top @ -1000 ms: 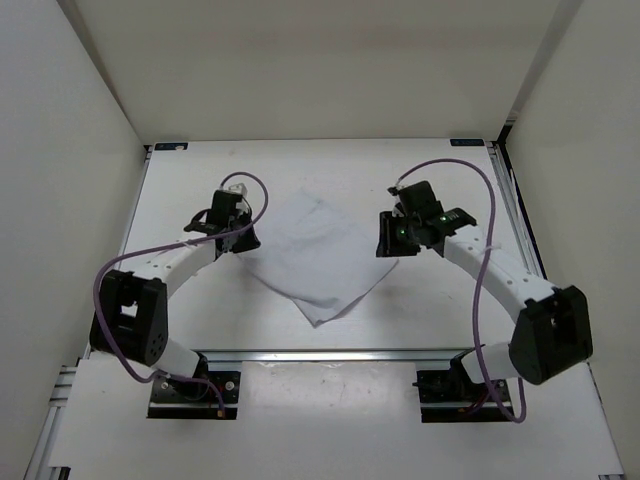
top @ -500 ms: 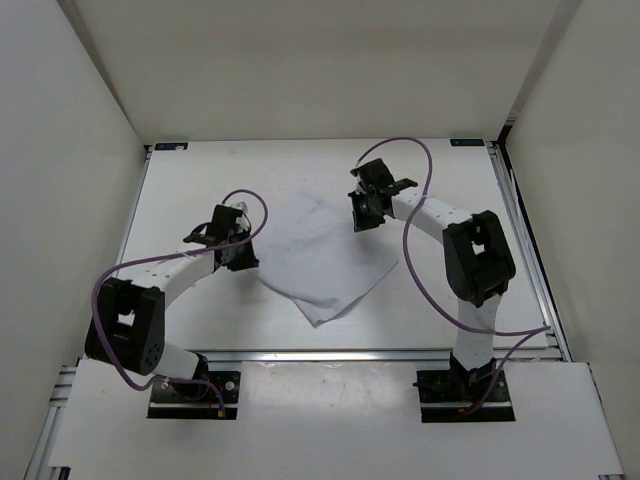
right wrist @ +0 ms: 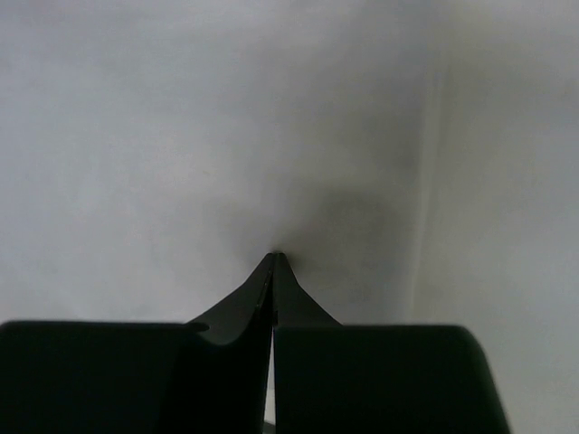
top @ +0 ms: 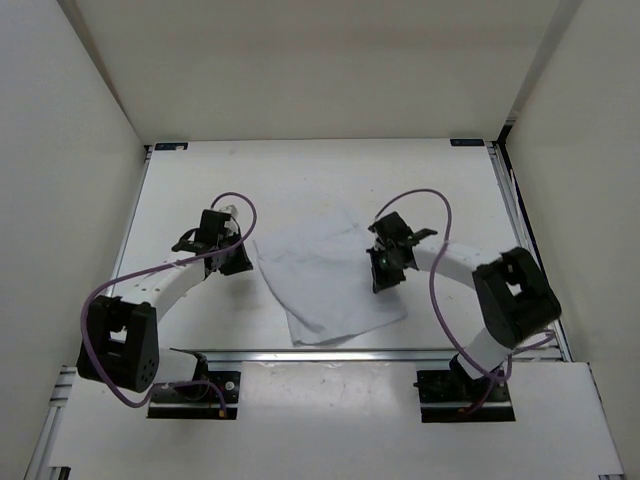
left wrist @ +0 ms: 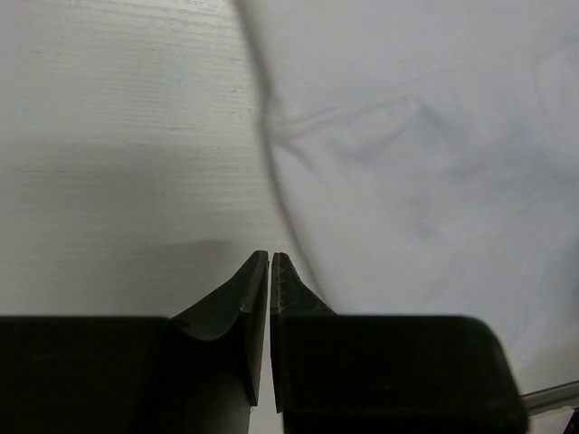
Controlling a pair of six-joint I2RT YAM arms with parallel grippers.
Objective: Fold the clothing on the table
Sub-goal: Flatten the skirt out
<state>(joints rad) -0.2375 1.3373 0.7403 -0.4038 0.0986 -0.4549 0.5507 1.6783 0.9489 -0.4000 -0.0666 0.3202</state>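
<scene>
The clothing [top: 325,280] is a plain white piece lying flat and creased in the middle of the table [top: 190,190]. My left gripper [top: 242,264] rests low just off its left edge. In the left wrist view, that gripper [left wrist: 270,256] is shut to a hairline slit over bare table, with the clothing [left wrist: 425,154] and its edge right beside the right finger. My right gripper [top: 378,282] is on the cloth's right part. In the right wrist view it [right wrist: 275,256] is shut, with its tips pressed onto the clothing [right wrist: 226,136] in a shadowed dimple.
A metal rail [top: 330,353] runs along the table's near edge, with both arm bases in front of it. White walls [top: 80,180] enclose the table on the left, back and right. Purple cables [top: 440,205] loop above each arm.
The right gripper closed and swung from the cloth's far right edge down onto its right part. The cloth shifted and changed outline. The left gripper drifted slightly toward the near left.
</scene>
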